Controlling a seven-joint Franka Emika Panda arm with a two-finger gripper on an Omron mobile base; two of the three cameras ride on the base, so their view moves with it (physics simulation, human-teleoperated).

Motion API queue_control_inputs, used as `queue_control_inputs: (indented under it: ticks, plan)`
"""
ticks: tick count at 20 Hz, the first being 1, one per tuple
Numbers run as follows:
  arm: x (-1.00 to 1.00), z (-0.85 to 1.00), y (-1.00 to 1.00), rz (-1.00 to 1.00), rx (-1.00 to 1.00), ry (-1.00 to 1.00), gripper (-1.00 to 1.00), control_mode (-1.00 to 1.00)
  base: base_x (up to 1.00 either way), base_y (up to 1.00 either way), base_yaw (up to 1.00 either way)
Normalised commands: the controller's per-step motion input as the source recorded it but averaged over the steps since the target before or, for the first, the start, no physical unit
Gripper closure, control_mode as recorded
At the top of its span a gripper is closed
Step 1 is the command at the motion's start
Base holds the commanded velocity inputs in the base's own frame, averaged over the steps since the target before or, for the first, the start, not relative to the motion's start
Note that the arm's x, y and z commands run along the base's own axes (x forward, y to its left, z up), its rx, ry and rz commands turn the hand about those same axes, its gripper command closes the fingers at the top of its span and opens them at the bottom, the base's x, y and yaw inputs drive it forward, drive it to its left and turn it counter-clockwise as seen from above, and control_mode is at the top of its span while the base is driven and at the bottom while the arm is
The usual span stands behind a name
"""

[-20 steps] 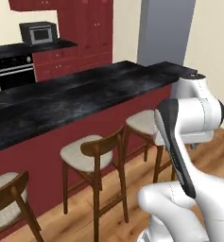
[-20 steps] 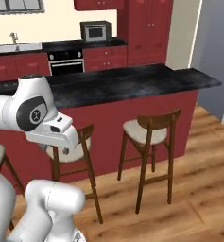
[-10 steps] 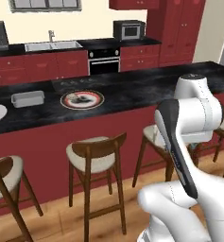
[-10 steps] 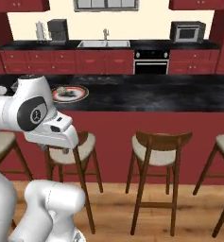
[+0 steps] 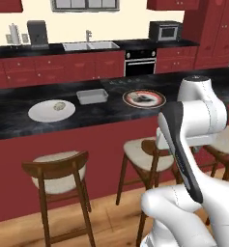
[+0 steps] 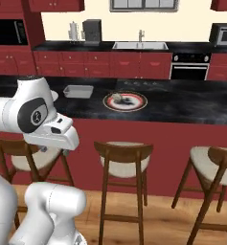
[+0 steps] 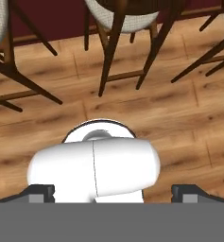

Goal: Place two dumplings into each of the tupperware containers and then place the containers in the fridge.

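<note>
No text, label, brand, number or sign can be read anywhere.

2 base views face 12 o'clock from behind, sharing the counter (image 5: 106,113); hand view looks down near the floor (image 7: 146,108).

Even, flat rendered light, soft shadows, slightly coarse and blurred detail.

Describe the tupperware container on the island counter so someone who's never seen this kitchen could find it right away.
Start at the long black island counter above the wooden stools. Three things sit on it in a row: a white plate, a red-rimmed plate, and between them the tupperware container. It is the one rectangular item, a shallow pale grey box beside two round plates.
</note>
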Motion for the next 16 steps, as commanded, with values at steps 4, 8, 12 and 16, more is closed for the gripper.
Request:
queue_control_inputs:
  ticks: [4, 8, 12, 16]
  plan:
    - [0.0, 0.0, 0.0, 0.0, 0.0, 0.0, -1.0, 1.0, 0.51, 0.52, 0.12]
    - [0.0, 0.0, 0.0, 0.0, 0.0, 0.0, -1.0, 1.0, 0.68, 0.03, 0.01]
    - [0.0, 0.0, 0.0, 0.0, 0.0, 0.0, -1.0, 1.0, 0.59, 0.29, 0.03]
    - [0.0, 0.0, 0.0, 0.0, 0.0, 0.0, -1.0, 1.0, 0.46, 0.44, 0.06]
